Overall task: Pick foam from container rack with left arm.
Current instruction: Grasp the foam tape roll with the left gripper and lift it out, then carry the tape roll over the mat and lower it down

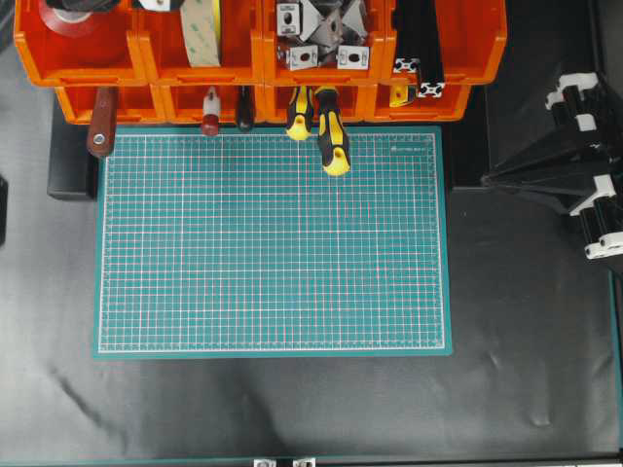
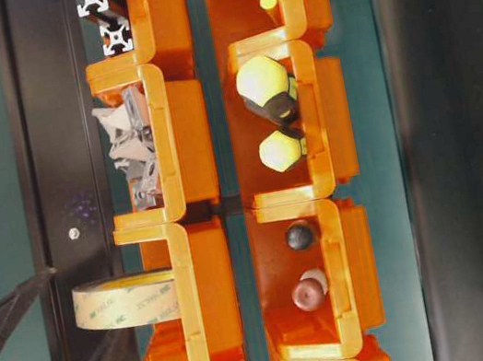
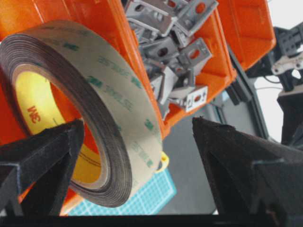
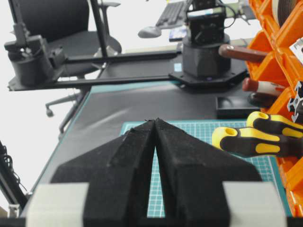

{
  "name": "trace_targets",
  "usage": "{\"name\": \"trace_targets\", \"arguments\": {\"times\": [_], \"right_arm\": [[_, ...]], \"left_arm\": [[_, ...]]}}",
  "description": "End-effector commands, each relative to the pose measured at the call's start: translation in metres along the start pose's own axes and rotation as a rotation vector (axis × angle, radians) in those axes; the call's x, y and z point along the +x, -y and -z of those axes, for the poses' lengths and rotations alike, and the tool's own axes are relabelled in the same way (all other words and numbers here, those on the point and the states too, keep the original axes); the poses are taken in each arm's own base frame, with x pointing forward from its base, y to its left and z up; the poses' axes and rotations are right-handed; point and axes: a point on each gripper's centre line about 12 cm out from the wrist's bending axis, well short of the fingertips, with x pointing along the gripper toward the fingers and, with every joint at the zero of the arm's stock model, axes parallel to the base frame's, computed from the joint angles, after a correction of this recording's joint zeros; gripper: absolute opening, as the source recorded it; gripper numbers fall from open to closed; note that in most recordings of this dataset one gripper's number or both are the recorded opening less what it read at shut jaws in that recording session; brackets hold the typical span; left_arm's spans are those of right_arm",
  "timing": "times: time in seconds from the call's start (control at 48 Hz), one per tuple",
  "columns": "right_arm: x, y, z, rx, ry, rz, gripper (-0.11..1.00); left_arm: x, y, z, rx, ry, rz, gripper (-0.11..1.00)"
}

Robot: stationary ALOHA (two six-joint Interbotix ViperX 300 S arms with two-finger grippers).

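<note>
The orange container rack point(image 1: 263, 58) runs along the back of the table, above the green cutting mat point(image 1: 273, 243). The foam point(image 3: 90, 109) stands on edge in an upper bin beside the bin of metal brackets point(image 3: 175, 52): a wide roll, dark layered side, pale liner with green print, yellow core. The left gripper point(image 3: 137, 161) is spread wide, holding nothing; one finger point(image 3: 42, 156) sits at the roll's hollow, the other well clear. The right gripper point(image 4: 155, 137) is pinched closed, empty, to the right of the mat.
</note>
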Motion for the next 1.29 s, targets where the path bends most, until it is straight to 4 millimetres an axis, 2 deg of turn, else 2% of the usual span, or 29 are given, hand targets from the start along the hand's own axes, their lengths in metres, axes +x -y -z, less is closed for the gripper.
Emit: {"name": "trace_targets", "arguments": {"times": [0.0, 0.271, 0.396, 0.479, 0.646, 0.709, 0.98, 1.105, 1.271], "right_arm": [[0.002, -0.001, -0.008, 0.0, 0.024, -0.006, 0.0], [0.002, -0.001, -0.007, 0.001, 0.024, -0.006, 0.0], [0.002, -0.001, -0.007, 0.001, 0.024, -0.006, 0.0], [0.002, -0.001, -0.008, 0.003, 0.026, -0.006, 0.0], [0.002, -0.001, -0.007, 0.001, 0.023, -0.006, 0.0], [0.002, -0.001, -0.007, 0.0, 0.023, -0.006, 0.0], [0.002, -0.002, -0.007, 0.0, 0.022, -0.007, 0.01], [0.002, -0.002, -0.008, 0.002, 0.027, -0.006, 0.0], [0.001, -0.002, -0.008, 0.003, 0.027, -0.006, 0.0]], "left_arm": [[-0.006, 0.004, -0.004, -0.007, 0.024, 0.034, 0.9], [-0.004, 0.005, -0.004, -0.034, 0.042, 0.066, 0.89], [-0.005, 0.005, -0.005, -0.033, 0.043, 0.069, 0.85], [-0.005, 0.005, -0.004, -0.03, 0.042, 0.067, 0.74], [-0.011, 0.006, -0.003, -0.023, 0.058, 0.105, 0.34], [-0.015, 0.01, -0.004, -0.022, 0.076, 0.141, 0.31], [-0.057, 0.046, -0.009, -0.005, 0.127, 0.316, 0.3], [-0.081, 0.069, -0.001, 0.02, 0.12, 0.415, 0.3], [-0.113, 0.099, 0.022, 0.063, 0.087, 0.598, 0.3]]}}
